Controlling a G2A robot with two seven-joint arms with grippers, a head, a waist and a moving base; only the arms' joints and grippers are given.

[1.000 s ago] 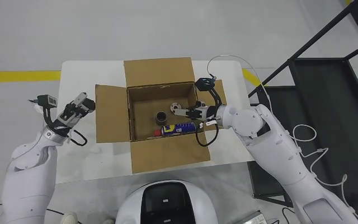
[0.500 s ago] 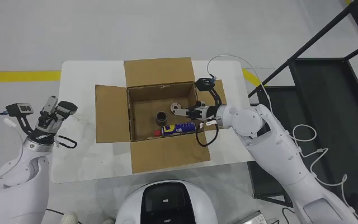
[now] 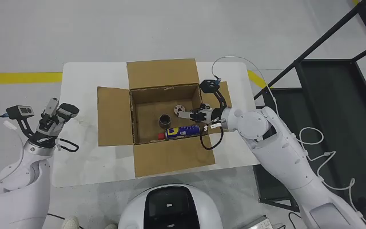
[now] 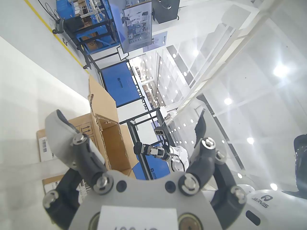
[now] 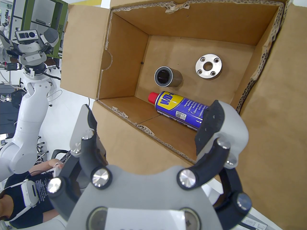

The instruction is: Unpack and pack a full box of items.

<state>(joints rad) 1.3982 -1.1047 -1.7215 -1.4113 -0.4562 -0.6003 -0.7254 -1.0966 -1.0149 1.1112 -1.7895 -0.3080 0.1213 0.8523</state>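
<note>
The right hand (image 5: 151,118) is held with its fingers wide apart and nothing is gripped between them. It is tilted down into the open box (image 3: 114,123) from the box's right side, and the forearm is stretched across the right flap. Just under this hand a blue and yellow spray can (image 5: 182,111) with a red cap is laid on its side on the box floor, near the wall closest to the robot. Whether the fingers touch the can cannot be told. Beside the can's cap a dark short cylinder (image 5: 168,76) is seen, standing upright, with its open end shown. A round metal flange (image 5: 208,66) with a centre hole and smaller holes around it is laid flat further in, apart from the cylinder. All four flaps of the box are folded outward, and the box is placed in the middle of the white counter (image 3: 91,86).

The left hand (image 3: 60,109) is also opened and empty. It is raised at the left edge of the counter, well apart from the box, with its fingers pointed up and toward the box.
</note>
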